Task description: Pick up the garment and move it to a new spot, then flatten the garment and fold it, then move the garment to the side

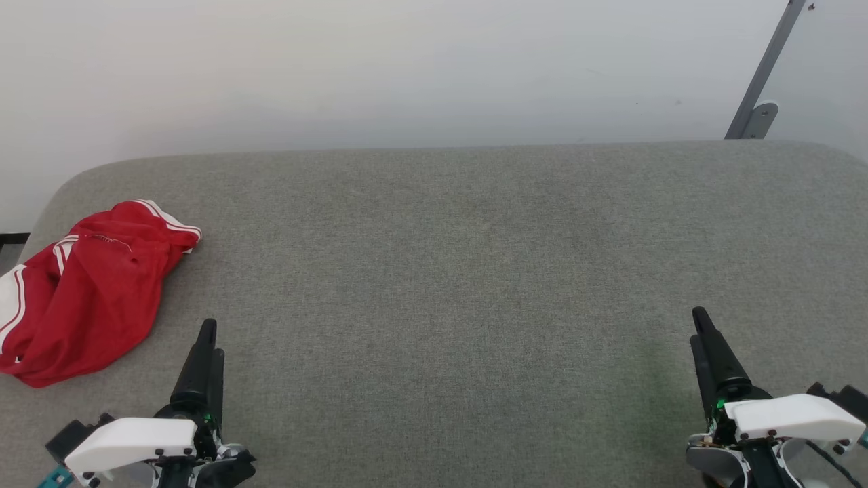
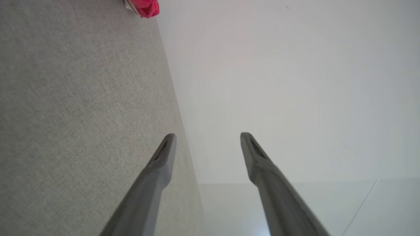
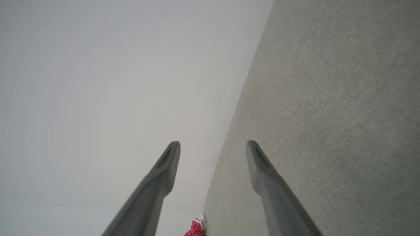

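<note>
The garment (image 1: 88, 291) is a red shirt with white striped trim, lying crumpled at the far left of the grey fabric surface (image 1: 461, 271). My left gripper (image 1: 207, 335) hovers just right of the garment's near end, apart from it, turned edge-on. In the left wrist view the left gripper (image 2: 206, 139) stands open and empty, with a corner of the garment (image 2: 146, 8) at the top edge. My right gripper (image 1: 700, 325) hovers at the lower right, far from the garment. The right wrist view has the right gripper (image 3: 213, 147) open and empty, the garment (image 3: 197, 227) small at the bottom.
A white wall (image 1: 407, 68) rises behind the surface's far edge. A grey metal bracket (image 1: 763, 81) leans at the upper right. The surface's left corner is rounded, with a dark strip of floor (image 1: 10, 240) beyond it.
</note>
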Controlling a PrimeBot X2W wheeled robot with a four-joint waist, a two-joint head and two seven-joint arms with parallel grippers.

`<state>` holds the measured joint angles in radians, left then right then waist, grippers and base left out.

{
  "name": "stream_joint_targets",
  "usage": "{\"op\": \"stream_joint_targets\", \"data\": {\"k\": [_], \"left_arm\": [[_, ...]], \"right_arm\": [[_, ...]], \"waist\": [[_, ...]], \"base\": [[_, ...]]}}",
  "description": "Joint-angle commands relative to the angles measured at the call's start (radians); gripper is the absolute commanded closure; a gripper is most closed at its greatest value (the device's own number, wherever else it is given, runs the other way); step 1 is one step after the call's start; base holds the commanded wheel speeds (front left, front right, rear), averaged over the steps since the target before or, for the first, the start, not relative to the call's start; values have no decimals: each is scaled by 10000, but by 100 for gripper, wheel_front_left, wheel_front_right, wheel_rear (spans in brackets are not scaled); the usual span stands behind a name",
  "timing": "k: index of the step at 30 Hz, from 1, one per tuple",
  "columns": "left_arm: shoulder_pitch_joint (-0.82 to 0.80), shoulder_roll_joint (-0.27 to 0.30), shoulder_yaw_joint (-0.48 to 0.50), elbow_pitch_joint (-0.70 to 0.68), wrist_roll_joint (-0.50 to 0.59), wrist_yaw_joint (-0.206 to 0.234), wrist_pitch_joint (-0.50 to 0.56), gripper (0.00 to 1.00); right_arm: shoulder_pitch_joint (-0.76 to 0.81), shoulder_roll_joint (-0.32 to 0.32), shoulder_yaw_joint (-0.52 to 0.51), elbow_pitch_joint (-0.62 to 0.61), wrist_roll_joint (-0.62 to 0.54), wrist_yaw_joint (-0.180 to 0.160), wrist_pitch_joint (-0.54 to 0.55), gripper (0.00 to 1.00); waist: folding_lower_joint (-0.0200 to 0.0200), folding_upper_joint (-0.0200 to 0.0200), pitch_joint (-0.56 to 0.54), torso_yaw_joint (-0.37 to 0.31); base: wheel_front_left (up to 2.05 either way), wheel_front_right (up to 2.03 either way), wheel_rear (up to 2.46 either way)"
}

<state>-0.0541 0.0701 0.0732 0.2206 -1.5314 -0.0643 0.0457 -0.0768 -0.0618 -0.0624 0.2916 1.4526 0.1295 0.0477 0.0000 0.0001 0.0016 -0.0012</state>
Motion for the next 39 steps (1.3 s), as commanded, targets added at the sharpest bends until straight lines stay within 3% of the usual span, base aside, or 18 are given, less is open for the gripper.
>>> {"op": "stream_joint_targets", "data": {"k": [1, 13, 19, 39], "left_arm": [[-96, 162, -76, -250, 322, 101, -110, 0], [-74, 850, -585, -398, 2708, 855, -599, 0], [-79, 1177, -895, -419, 4124, 1024, -872, 0], [121, 1315, -882, -571, 6719, 726, -1539, 0]], "right_arm": [[-346, -94, 73, -134, -400, 9, -96, 0], [-530, -340, 270, -146, -3149, 11, -179, 0], [-559, -501, 442, -260, -4509, 11, -273, 0], [-581, -648, 636, -446, -7232, 14, -685, 0]], "waist": [[0, -1, -2, -2], [0, -1, -33, -21], [0, -1, -55, -31], [0, -1, -74, -61]], "base": [[0, 0, 0], [0, 0, 0], [0, 0, 0], [0, 0, 0]]}}
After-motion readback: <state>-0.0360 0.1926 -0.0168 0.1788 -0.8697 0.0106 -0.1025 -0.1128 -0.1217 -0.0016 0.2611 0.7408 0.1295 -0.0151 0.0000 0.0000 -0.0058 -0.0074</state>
